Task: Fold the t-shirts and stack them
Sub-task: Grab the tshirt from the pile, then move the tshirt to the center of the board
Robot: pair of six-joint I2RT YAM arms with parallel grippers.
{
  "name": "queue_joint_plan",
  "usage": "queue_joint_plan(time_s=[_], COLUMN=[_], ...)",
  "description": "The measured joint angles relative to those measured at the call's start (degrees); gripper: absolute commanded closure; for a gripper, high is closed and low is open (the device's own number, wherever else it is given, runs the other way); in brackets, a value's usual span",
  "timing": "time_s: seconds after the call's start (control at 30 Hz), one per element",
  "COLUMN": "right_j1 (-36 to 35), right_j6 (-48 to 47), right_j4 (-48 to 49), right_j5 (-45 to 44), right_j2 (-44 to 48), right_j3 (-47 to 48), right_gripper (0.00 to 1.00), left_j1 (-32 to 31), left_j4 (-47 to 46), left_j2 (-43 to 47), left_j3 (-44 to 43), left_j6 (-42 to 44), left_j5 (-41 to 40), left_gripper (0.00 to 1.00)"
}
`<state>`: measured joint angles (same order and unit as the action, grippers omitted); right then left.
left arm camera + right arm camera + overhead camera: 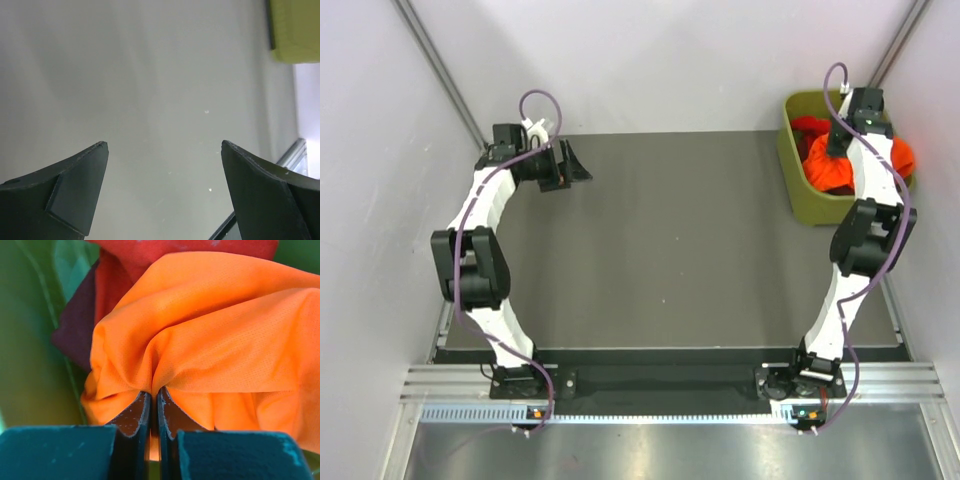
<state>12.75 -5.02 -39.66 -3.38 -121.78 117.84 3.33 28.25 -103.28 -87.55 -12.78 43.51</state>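
Observation:
The bright orange t-shirt (215, 335) lies bunched in the olive-green tub (802, 195) at the back right, also seen from above (832, 165). My right gripper (154, 392) is shut on a pinched fold of the orange cloth inside the tub. A red t-shirt (150, 255) and a dark maroon t-shirt (75, 325) lie under and behind the orange one; the red one shows in the top view (810, 128). My left gripper (572, 165) is open and empty, hovering above the dark table at the back left, its tips wide apart in the left wrist view (164, 146).
The dark table mat (670, 240) stretches between the arms. White walls stand close on the left, back and right. The tub's corner shows in the left wrist view (295, 30). A metal rail (660, 385) runs along the near edge.

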Motion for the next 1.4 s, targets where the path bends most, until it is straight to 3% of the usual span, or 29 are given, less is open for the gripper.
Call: queue_joint_plan(time_s=[0.13, 0.3, 0.5, 0.7, 0.9, 0.93, 0.97, 1.0, 1.03, 1.1, 1.23, 1.4], right_j1=[-0.3, -3.1, -15.5, -33.8, -41.1, -41.3, -41.4, -41.2, -40.9, -39.3, -34.4, -30.2], right_j6=[-1.1, -4.0, -6.7, -9.9, -8.6, -8.0, -7.2, -6.2, -5.4, -4.0, -2.8, -5.2], right_j4=[-2.1, -1.8, 3.4, 5.7, 4.1, 4.0, 4.5, 4.9, 4.9, 6.3, 7.1, 4.2], right_j5=[3.5, 8.7, 12.0, 12.6, 13.7, 13.6, 13.6, 13.5, 13.2, 12.6, 8.6, 2.5], right_j2=[4.2, 19.4, 36.7, 37.2, 31.4, 31.5, 31.9, 32.7, 33.2, 35.4, 36.7, 36.5], right_j3=[-0.3, -1.7, -0.1, 1.6, 0.0, -1.6, -3.8, -6.8, -9.1, -17.1, -30.7, -37.0], right_gripper=[1.00, 1.00, 1.00, 1.00, 1.00, 0.95, 0.80, 0.48, 0.39, 0.30, 0.21, 0.20], left_j1=[0.0, 0.7, 2.5, 5.6, 10.1, 10.7, 11.3, 11.7, 12.1, 12.5, 12.2, 10.8], left_j4=[9.7, 16.7, 19.1, 18.1, 17.9, 17.7, 17.1, 16.6, 16.7, 16.3, 16.9, 17.9], left_j2=[-6.8, -9.5, -9.6, -9.7, -9.7, -9.7, -9.6, -9.4, -9.4, -9.4, -9.4, -8.5], left_j3=[-9.9, -14.7, -17.7, -22.1, -20.8, -20.1, -18.9, -17.7, -16.5, -14.0, -11.1, -9.4], left_j6=[2.6, 6.2, 7.9, 3.5, 0.3, 0.1, -0.4, -0.7, -1.0, -1.4, -0.4, 3.1], left_j5=[-3.2, -3.0, -4.3, -11.3, -7.6, -6.0, -4.6, -3.7, -3.1, -1.7, 0.6, -0.7], left_gripper=[0.01, 0.01, 0.01, 0.05, 0.17, 0.11, 0.04, 0.01, 0.01, 0.02, 0.03, 0.01])
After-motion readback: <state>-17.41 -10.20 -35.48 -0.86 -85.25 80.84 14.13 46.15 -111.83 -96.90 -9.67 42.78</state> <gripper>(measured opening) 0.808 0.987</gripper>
